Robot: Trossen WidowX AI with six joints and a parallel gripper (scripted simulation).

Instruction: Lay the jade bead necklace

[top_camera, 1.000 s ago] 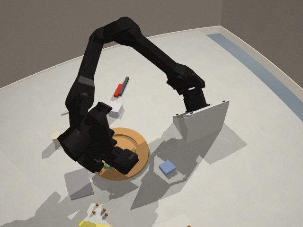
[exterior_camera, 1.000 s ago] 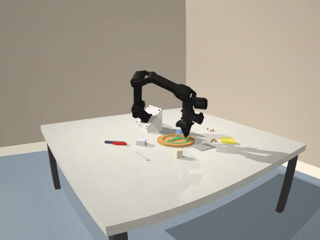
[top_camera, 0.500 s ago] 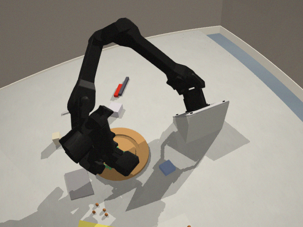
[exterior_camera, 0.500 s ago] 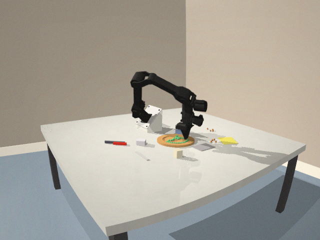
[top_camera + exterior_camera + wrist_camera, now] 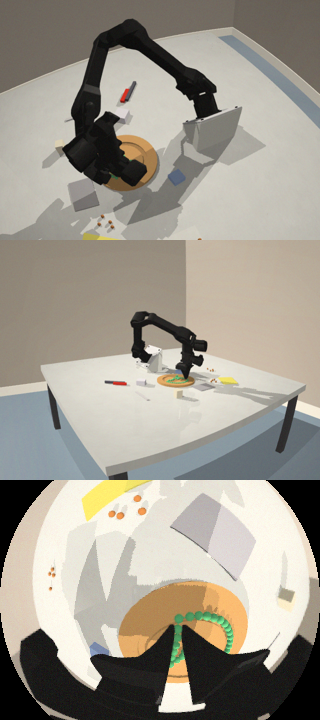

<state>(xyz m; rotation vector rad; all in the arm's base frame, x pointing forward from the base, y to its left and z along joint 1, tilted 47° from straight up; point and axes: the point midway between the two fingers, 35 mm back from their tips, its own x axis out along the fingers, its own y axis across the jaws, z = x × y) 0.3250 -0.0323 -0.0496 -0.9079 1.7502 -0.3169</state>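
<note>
Partly, the claw [image 5: 117,178] [image 5: 185,378] [image 5: 179,627] hides the jade bead necklace [image 5: 113,176] [image 5: 178,382] [image 5: 230,635].

Three Watchers on One Bench

From where I'm standing, the top view looks steeply down at the bench [image 5: 248,180] [image 5: 144,426] from above, tilted enough to catch the walls, and close enough that the arm [image 5: 95,67] [image 5: 165,325] fills much of it. The exterior view stands well back past a bench corner, facing slantwise down towards the room's corner, with bench legs and floor showing. The wrist view rides close in, looking past the end effector [image 5: 118,178] [image 5: 185,378] [image 5: 178,626] at the round board [image 5: 152,161] [image 5: 162,382] [image 5: 231,597]. All three share that board; top and exterior share the white arm mount [image 5: 217,131] [image 5: 156,360].
</note>
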